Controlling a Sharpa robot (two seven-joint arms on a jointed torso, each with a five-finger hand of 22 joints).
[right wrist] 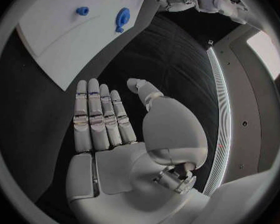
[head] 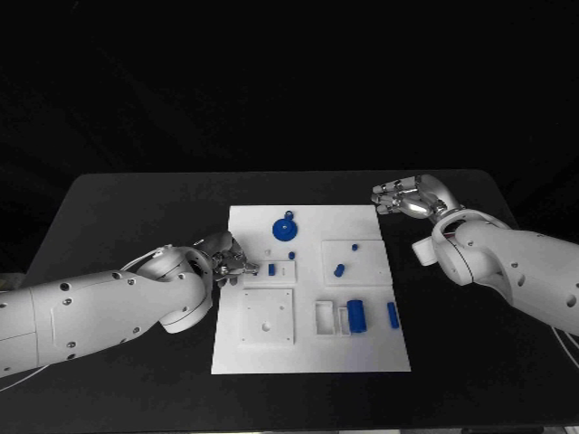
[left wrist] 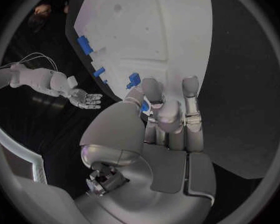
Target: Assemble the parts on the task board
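The white task board (head: 309, 348) lies mid-table and carries several blue parts: a round disc (head: 284, 228), small pegs (head: 338, 268) and a long block (head: 356, 315). My left hand (head: 224, 256) is at the board's left edge. Its thumb and fingers (left wrist: 162, 102) are closed around a small blue part (left wrist: 144, 106), just over the board (left wrist: 146, 35). My right hand (head: 413, 194) hovers over the black table beyond the board's far right corner. It holds nothing, and its fingers (right wrist: 96, 114) are straight and close together. The disc (right wrist: 122, 19) and a peg (right wrist: 82, 10) lie ahead of it.
A raised square plate (head: 268, 316) and a small white frame (head: 325, 317) stand on the near half of the board. Black table (head: 133, 208) surrounds the board on all sides.
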